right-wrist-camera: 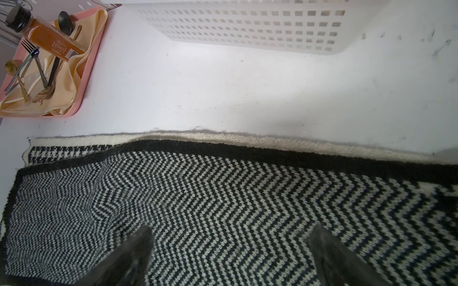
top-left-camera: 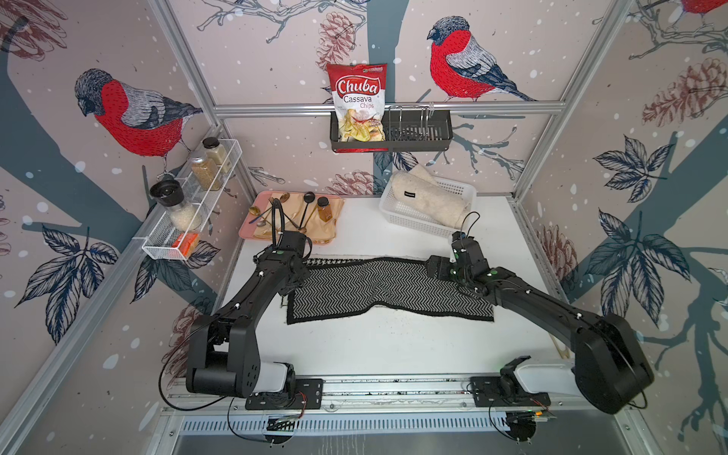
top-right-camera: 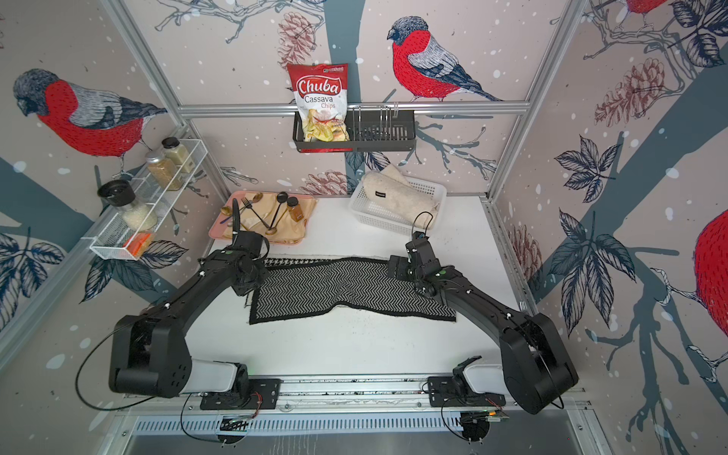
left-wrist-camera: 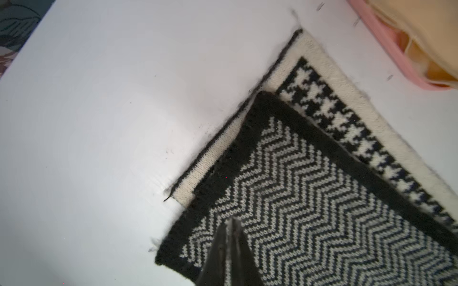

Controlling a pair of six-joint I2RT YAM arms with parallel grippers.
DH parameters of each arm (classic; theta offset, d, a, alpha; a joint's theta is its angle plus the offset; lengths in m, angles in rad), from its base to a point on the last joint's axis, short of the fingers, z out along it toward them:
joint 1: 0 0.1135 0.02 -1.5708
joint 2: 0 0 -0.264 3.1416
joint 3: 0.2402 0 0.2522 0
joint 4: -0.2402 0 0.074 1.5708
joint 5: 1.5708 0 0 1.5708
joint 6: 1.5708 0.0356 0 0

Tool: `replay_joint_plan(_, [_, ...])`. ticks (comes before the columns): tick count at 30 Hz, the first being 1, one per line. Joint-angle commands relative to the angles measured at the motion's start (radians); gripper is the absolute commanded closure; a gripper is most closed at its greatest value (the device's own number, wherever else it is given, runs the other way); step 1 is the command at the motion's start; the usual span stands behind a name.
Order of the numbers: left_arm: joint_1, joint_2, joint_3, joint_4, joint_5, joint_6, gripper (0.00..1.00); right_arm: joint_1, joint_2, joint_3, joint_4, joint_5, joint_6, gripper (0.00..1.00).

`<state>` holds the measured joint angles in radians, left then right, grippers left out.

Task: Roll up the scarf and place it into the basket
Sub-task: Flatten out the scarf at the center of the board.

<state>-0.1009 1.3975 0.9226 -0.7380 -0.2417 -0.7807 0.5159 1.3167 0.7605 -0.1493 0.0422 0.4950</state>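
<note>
Scarf [top-left-camera: 390, 289] lies unrolled across the table's [top-left-camera: 394, 346] middle.
Right gripper [right-wrist-camera: 233, 229] spread wide above it; left gripper [left-wrist-camera: 230, 222] blurred, fingers close, grip unclear.

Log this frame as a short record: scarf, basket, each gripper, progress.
scarf: flat on the table, doubled in two layers, not rolled
basket: back right, holds a cream roll
left gripper: over the scarf's left end, jaws nearly together; grip unclear
right gripper: open, above the scarf's right part
tray: back left, apart from the scarf
progress: rolling not begun
</note>
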Motion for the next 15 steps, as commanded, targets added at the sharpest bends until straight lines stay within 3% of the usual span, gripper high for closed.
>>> replay_joint_plan(1, [0.003,-0.017,-0.08,-0.031,0.031,0.0,0.4,-0.007,-0.011,-0.016,0.019,-0.004,-0.016,0.0])
replay_joint_plan(3, [0.003,-0.036,-0.147,0.003,0.077,-0.015,0.31,-0.016,-0.01,-0.021,0.022,-0.011,-0.016,0.0])
replay_joint_plan(5, [0.003,-0.047,-0.194,0.02,0.102,-0.033,0.3,-0.017,-0.011,-0.021,0.024,-0.015,-0.018,0.0])
replay_joint_plan(11, [0.004,-0.05,-0.256,0.073,0.087,-0.078,0.39,-0.021,-0.01,-0.016,0.021,-0.014,-0.024,0.0])
replay_joint_plan(13, [0.006,-0.024,-0.268,0.096,0.079,-0.084,0.51,-0.022,-0.016,-0.018,0.02,-0.012,-0.027,0.0])
replay_joint_plan(15, [0.006,0.001,-0.281,0.126,0.075,-0.087,0.72,-0.027,-0.023,-0.022,0.014,-0.008,-0.027,0.0])
